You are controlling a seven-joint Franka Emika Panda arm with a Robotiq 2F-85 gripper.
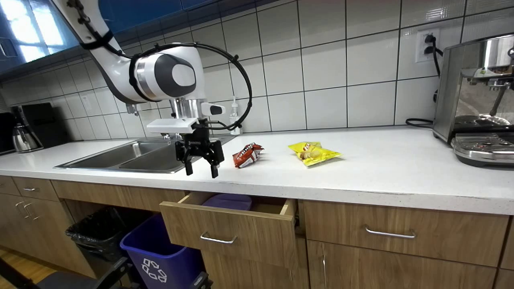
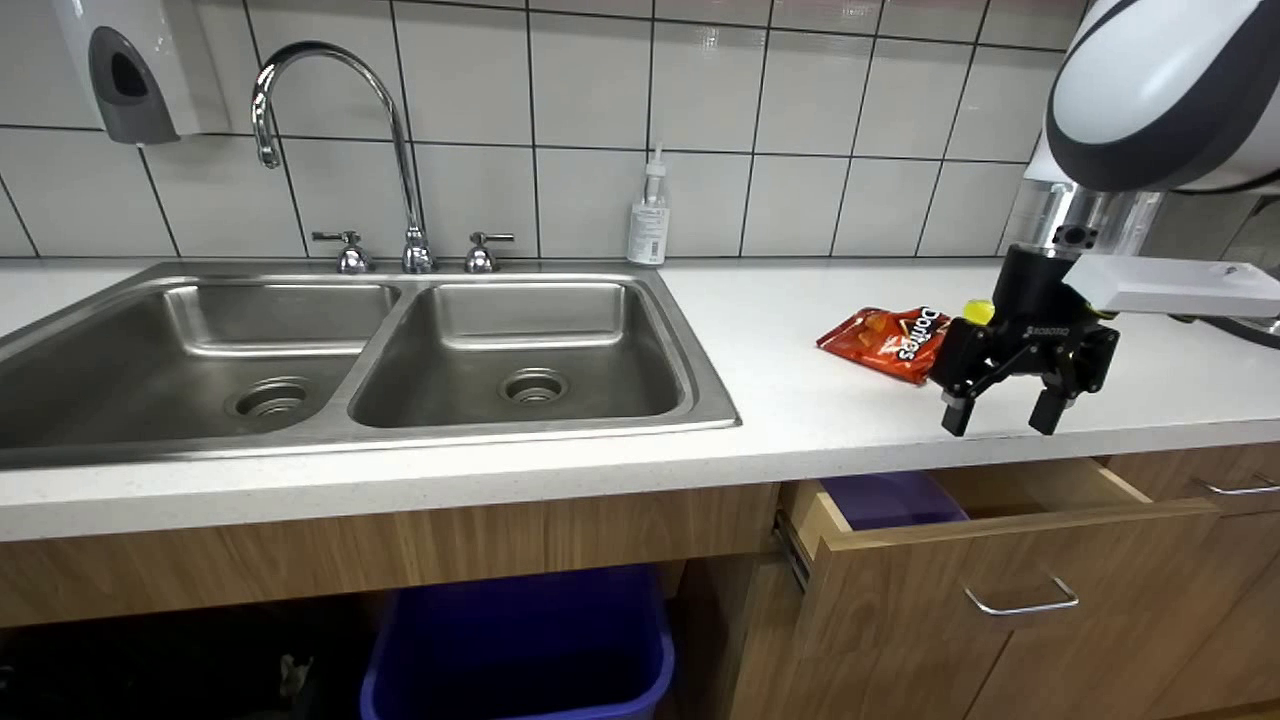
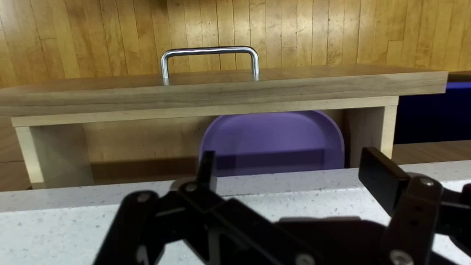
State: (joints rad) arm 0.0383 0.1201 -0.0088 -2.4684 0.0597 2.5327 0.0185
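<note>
A: What sits nearest the end effector [image 1: 202,170]?

B: A red Doritos bag [image 2: 885,340], lying near it on the white surface [image 1: 401,168], and the wooden drawer [image 1: 257,237], pulled out just below that surface's front edge.

A: Is it gripping either one?

B: Neither. It is released, its two fingers [image 3: 379,180] spread apart and pointing down above the front edge.

A: What does the drawer hold?

B: A purple item [image 3: 272,132] with rounded corners, toward the left side of the drawer in one exterior view. I can't tell whether it is a lid or a container.

A: And beside the Doritos bag?

B: A yellow chip bag [image 1: 313,152], lying apart from it on the surface.

A: Farther out?

B: A double-basin steel sink [image 2: 712,395], set into the surface, with a gooseneck faucet [image 2: 412,240] behind it and a clear pump bottle [image 2: 648,225] by the tiled wall [image 1: 325,60]. In an exterior view, an espresso machine [image 1: 449,100] stands well apart from the sink.

A: And underneath?

B: A blue recycling bin [image 1: 176,265] stands near the drawer, beside a trash can [image 1: 90,241] with a black liner.
</note>
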